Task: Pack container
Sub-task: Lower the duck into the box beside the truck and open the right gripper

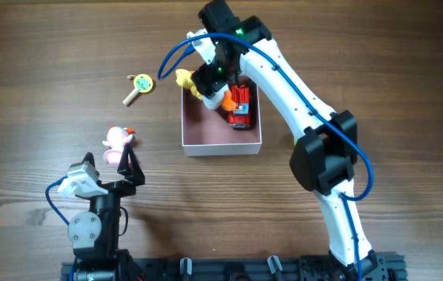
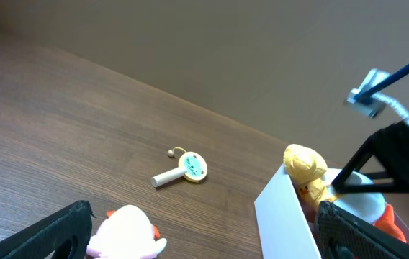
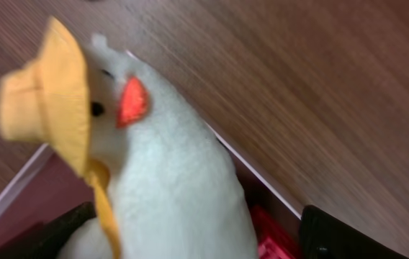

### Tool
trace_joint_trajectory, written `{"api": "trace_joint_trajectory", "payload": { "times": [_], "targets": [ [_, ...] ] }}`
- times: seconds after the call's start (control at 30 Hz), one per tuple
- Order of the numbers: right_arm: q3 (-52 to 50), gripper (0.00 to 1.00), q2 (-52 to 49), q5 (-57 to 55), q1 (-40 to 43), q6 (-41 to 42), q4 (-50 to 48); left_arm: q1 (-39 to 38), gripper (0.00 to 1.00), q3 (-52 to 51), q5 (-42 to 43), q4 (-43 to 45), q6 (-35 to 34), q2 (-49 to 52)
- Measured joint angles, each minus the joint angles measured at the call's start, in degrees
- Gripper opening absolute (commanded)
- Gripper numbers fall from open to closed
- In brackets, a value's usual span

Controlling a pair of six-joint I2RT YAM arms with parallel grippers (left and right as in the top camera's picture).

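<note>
Right arm stretches from the near right edge toward the far centre, right gripper tipped downward, jaws spread apart. Left arm sits folded at near left, left gripper facing far, jaws at full spread.

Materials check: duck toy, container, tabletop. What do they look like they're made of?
Duck toy: soft plush fabric, with fuzzy white pile showing up close.
Container: probably thin cardboard with a matte finish; the walls are thin and white, the inside dusty pink.
Tabletop: dark wood grain with a low sheen; solid wood or laminate, cannot tell.
</note>
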State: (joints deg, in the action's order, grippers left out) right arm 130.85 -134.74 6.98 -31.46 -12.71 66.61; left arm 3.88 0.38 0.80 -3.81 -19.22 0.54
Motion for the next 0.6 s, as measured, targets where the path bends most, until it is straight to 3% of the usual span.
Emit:
{"api": "trace_joint_trajectory", "payload": {
  "times": [0.2,0.43,0.6],
  "targets": [
    [0.0,0.89,5.42,0.0,0.0,0.11,-0.26,0.0,1.0,0.0,0.0,0.0,0.0,0.0],
    [0.02,0.8,9.97,0.0,0.0,2.51,-0.09,0.0,1.0,0.0,0.0,0.0,0.0,0.0],
    [0.13,0.79,10.16,-0.02,0.0,5.84,3.23,0.0,1.0,0.0,0.0,0.0,0.0,0.0]
  ]
}}
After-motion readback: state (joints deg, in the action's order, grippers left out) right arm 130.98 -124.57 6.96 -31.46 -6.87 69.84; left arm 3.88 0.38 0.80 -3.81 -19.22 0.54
